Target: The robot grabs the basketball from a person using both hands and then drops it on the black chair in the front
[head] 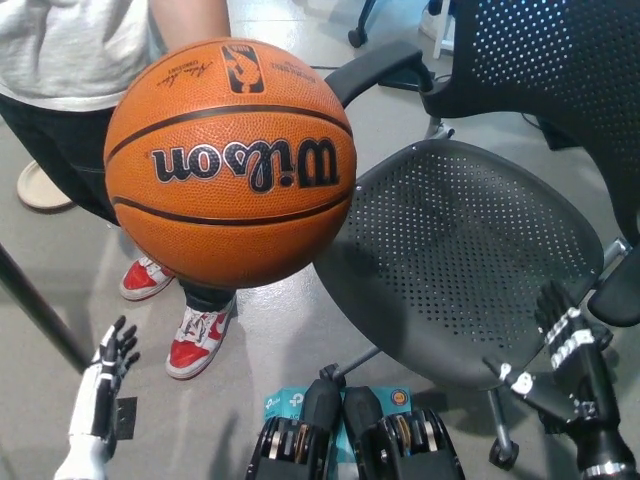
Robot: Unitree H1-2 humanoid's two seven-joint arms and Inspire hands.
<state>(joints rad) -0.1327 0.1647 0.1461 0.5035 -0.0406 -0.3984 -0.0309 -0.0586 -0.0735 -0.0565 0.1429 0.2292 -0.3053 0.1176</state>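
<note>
The black chair (470,250) fills the right side of my view, its perforated seat bare and tilted toward me, its mesh back rising at the upper right and 1 armrest reaching up behind the ball. Next in size is the basketball (230,160), orange with "Wilson" printed upside down across it, held up close to my head camera at the upper left, overlapping the chair's left edge in the picture; neither of my hands touches it. Behind it stands a person (70,60) in a light shirt and dark trousers, with red and white sneakers (195,340) on the grey floor (40,290). My black right hand (565,325) is raised at the lower right, over the chair's near edge, fingers spread and holding nothing. My white left hand (110,360) sits low at the lower left, fingers apart, also empty.
</note>
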